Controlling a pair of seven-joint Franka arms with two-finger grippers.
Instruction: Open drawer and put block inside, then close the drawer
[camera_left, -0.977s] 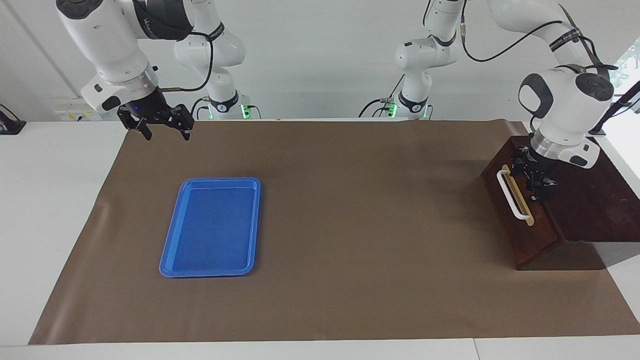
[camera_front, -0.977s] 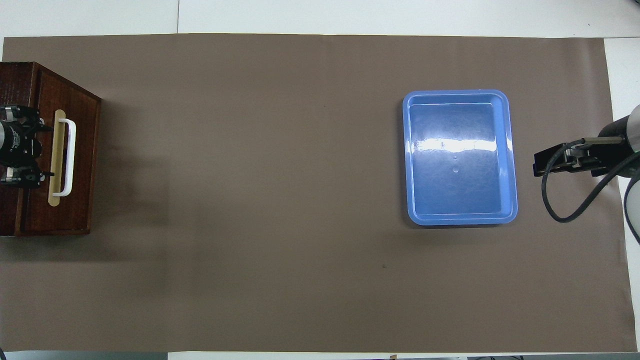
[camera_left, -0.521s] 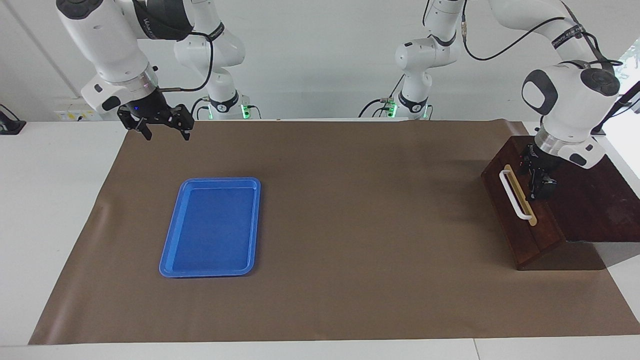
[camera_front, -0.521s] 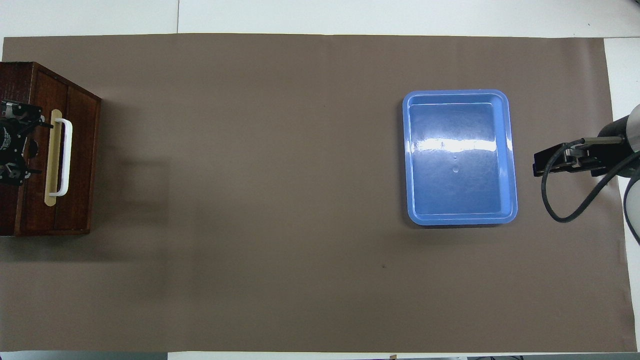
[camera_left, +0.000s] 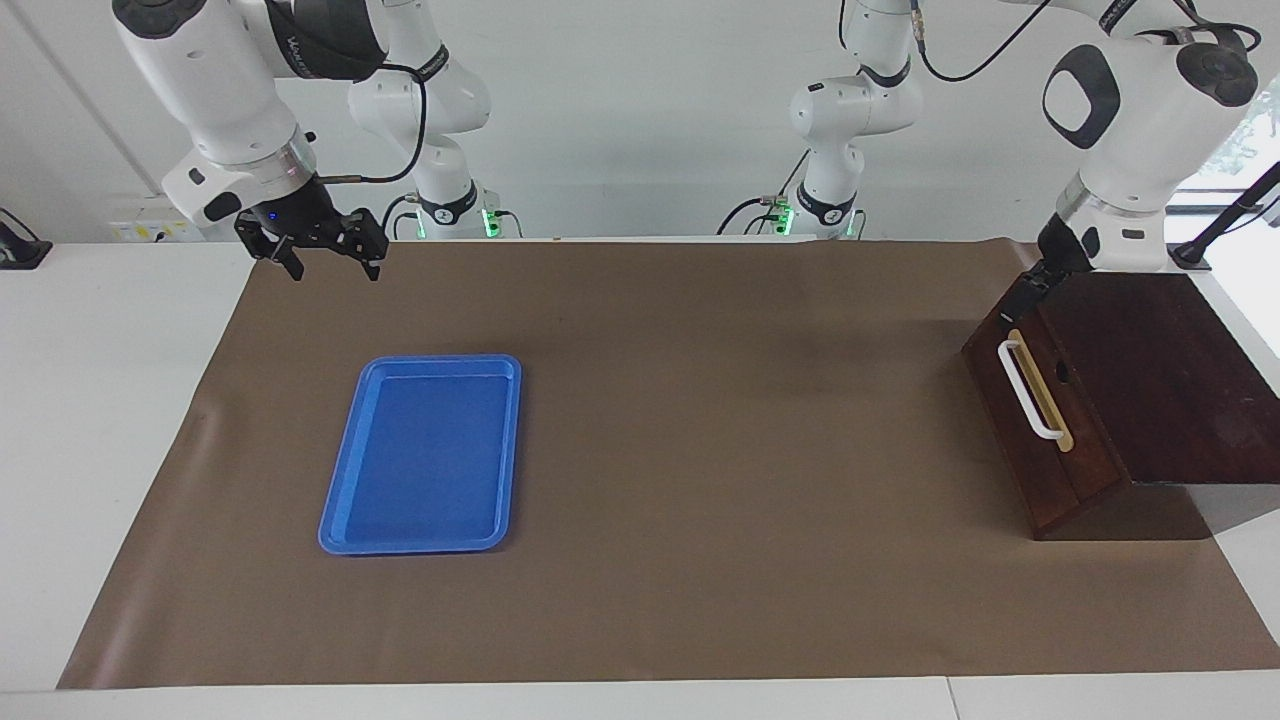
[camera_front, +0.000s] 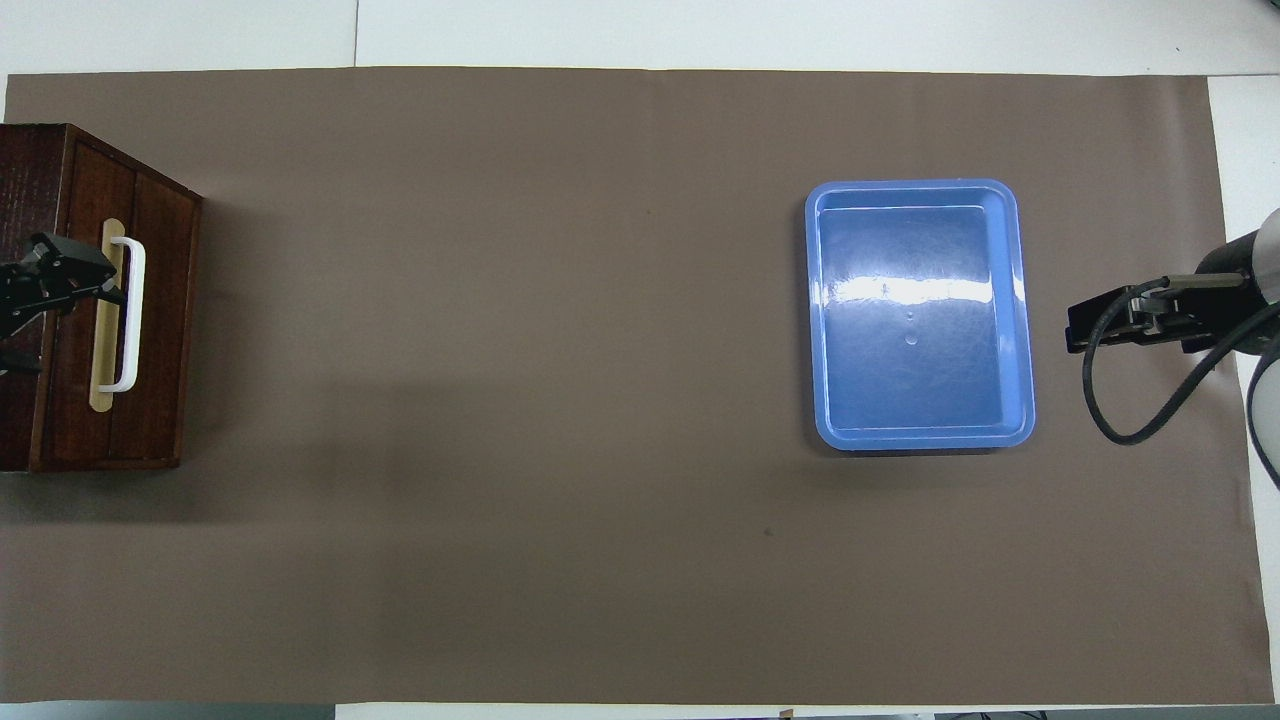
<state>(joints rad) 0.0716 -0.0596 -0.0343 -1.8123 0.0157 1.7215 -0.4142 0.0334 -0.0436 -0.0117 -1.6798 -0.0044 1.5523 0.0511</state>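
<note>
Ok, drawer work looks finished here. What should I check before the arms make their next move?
1. Drawer shut flush in its box: ok.
2. Block inside the drawer: cannot tell; no block shows in either view.
3. No block on the blue tray or the mat: ok.
4. Left gripper off the white handle: ok; it is up by the box's top edge, apart from the handle.
5. Right gripper out of the way: ok; it waits open over the mat's edge at the right arm's end.
</note>
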